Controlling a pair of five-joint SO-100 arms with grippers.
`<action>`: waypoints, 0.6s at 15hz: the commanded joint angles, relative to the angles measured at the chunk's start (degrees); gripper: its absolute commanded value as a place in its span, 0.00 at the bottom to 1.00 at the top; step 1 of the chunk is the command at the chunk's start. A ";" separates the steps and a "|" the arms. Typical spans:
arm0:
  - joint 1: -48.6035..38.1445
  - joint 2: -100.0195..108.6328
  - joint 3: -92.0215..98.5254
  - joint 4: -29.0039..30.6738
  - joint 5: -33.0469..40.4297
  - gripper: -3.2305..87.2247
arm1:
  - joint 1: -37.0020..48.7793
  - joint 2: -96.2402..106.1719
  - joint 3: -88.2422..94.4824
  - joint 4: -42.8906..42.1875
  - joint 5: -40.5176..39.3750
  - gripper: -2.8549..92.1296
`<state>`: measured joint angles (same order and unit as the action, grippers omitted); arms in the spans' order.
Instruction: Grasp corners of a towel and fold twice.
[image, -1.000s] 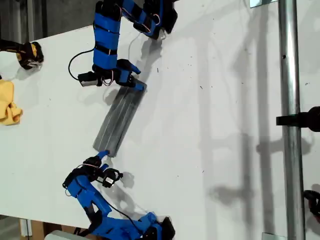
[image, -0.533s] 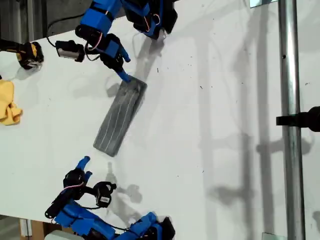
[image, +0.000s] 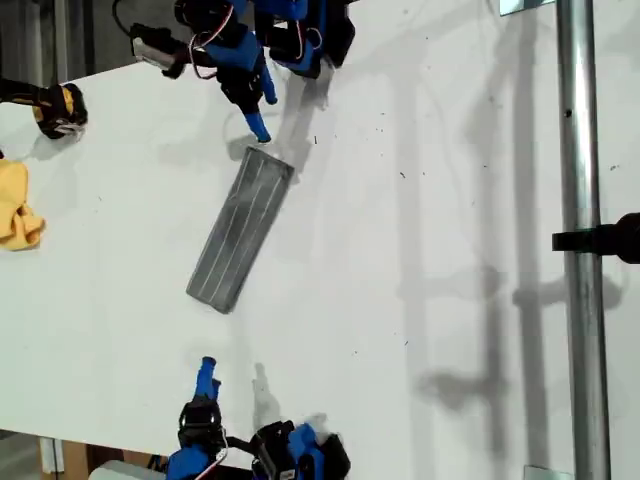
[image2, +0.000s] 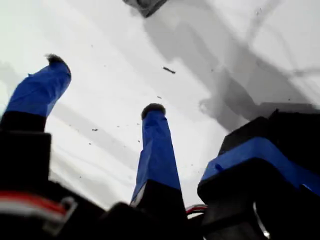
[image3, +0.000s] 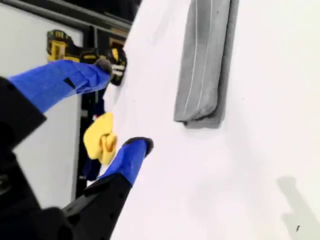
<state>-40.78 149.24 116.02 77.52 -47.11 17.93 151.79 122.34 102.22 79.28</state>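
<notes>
The grey striped towel (image: 240, 230) lies flat on the white table as a long narrow folded strip, slanting from upper right to lower left in the exterior view. Its corners sit stacked at both short ends (image: 268, 162) (image: 213, 298). My first gripper (image: 258, 122) hangs open just beyond the strip's upper end, not touching it; its wrist view shows spread fingers (image2: 105, 85) and only a tip of the towel (image2: 145, 5). My second gripper (image: 208, 372) is open near the exterior view's bottom edge, well short of the lower end. Its view (image3: 122, 105) shows the towel (image3: 205, 60) ahead.
A yellow cloth (image: 15, 215) (image3: 100, 137) lies at the exterior view's left edge, with a yellow-black power tool (image: 55, 108) (image3: 62, 42) above it. A metal pole (image: 580, 250) with a black clamp (image: 600, 240) runs down the exterior view's right side.
Both grippers let go of the towel's ends and drew back, the first toward the exterior view's top, the second toward its bottom. The towel stays as a folded strip.
</notes>
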 joint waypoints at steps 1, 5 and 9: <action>3.60 19.07 12.13 -1.76 -3.25 0.25 | -3.78 10.02 2.64 -0.70 7.03 0.36; 11.43 50.19 34.10 -2.81 -8.79 0.17 | -11.60 13.97 9.49 -3.34 15.56 0.37; 19.60 50.10 42.71 -12.04 -8.35 0.14 | -8.26 9.23 20.92 -14.85 15.82 0.41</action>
<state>-23.12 198.81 158.47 68.55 -55.46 7.65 162.51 141.42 90.88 95.10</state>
